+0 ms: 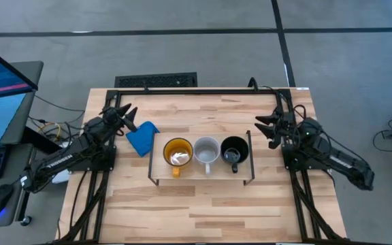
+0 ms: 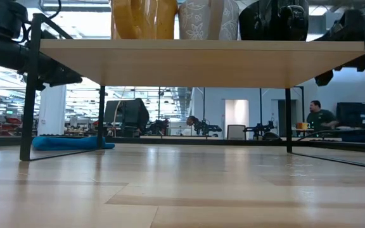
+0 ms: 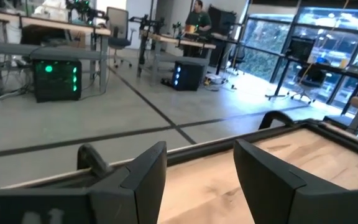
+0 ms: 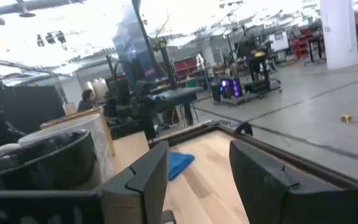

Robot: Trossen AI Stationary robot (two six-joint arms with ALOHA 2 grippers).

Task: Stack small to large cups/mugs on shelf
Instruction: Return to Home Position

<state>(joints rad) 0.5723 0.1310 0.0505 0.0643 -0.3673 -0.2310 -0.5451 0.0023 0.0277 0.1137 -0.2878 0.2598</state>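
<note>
Three mugs stand side by side on the low wooden shelf [image 1: 199, 175]: a yellow-orange mug [image 1: 177, 154] on the left, a pale grey-white mug [image 1: 206, 152] in the middle and a glossy black mug [image 1: 234, 151] on the right. In the low view their bases rest on the shelf board [image 2: 201, 60]. My left gripper [image 1: 122, 114] is open and empty at the table's left side, beside the blue cloth. My right gripper [image 1: 264, 128] is open and empty, to the right of the shelf. The black mug [image 4: 42, 162] shows in the right wrist view.
A blue cloth [image 1: 142, 138] lies on the table to the left of the shelf, close to my left gripper. The shelf's black wire legs [image 2: 30, 88] stand at both its ends. Bare tabletop [image 1: 203, 211] lies on the near side of the shelf. People sit in the room behind.
</note>
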